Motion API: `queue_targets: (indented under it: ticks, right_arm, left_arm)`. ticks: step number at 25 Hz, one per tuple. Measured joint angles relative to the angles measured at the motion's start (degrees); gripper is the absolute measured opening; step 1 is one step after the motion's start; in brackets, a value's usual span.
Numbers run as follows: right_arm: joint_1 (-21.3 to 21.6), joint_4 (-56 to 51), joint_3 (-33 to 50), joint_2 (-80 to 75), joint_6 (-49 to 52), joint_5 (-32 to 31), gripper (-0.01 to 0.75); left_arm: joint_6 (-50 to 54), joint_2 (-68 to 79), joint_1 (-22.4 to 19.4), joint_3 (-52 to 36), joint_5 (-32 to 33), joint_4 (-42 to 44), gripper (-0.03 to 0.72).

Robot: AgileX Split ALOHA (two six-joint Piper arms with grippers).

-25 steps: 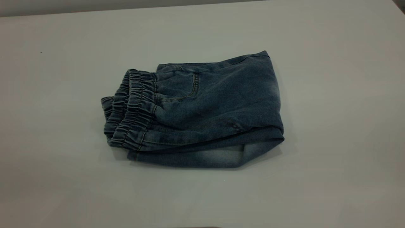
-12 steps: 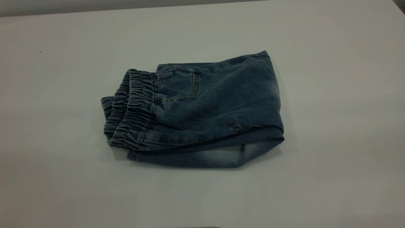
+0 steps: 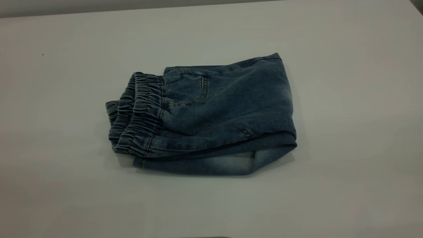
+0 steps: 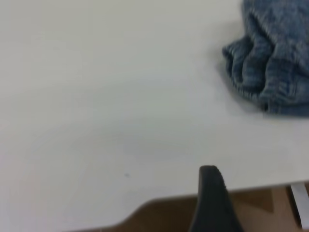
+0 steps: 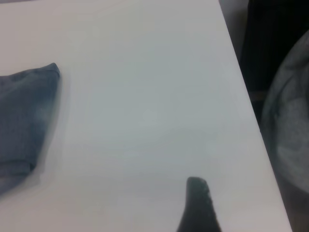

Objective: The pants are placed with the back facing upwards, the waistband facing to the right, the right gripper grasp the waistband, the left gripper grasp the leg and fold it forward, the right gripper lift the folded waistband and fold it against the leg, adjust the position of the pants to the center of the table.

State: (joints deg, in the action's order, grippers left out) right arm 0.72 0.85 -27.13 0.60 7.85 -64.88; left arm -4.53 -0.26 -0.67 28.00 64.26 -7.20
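Observation:
The pants point(image 3: 211, 115) lie folded into a compact bundle near the middle of the white table point(image 3: 347, 99). The gathered waistband point(image 3: 138, 112) rests on top at the bundle's left end, with a back pocket point(image 3: 188, 89) beside it. A pale faded layer point(image 3: 214, 163) shows along the front edge underneath. The printed leg is hidden inside the fold. Neither arm appears in the exterior view. My left gripper point(image 4: 212, 198) shows only a black tip at the table edge, well clear of the waistband point(image 4: 270, 72). My right gripper point(image 5: 198, 203) shows a black tip over bare table, apart from the pants point(image 5: 24, 121).
In the left wrist view the table's edge point(image 4: 159, 198) runs just by the gripper, with brown floor beyond. In the right wrist view the table's side edge point(image 5: 251, 116) borders a dark area with a grey rounded object point(image 5: 289, 130).

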Motion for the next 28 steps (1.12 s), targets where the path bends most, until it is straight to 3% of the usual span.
queue_targets:
  ticks: [28]
  right_arm:
    - [0.5,0.0,0.0,0.0,0.0,0.0,0.435]
  left_arm:
    - [0.0,-0.8,1.0,0.0,0.2,-0.1,0.422]
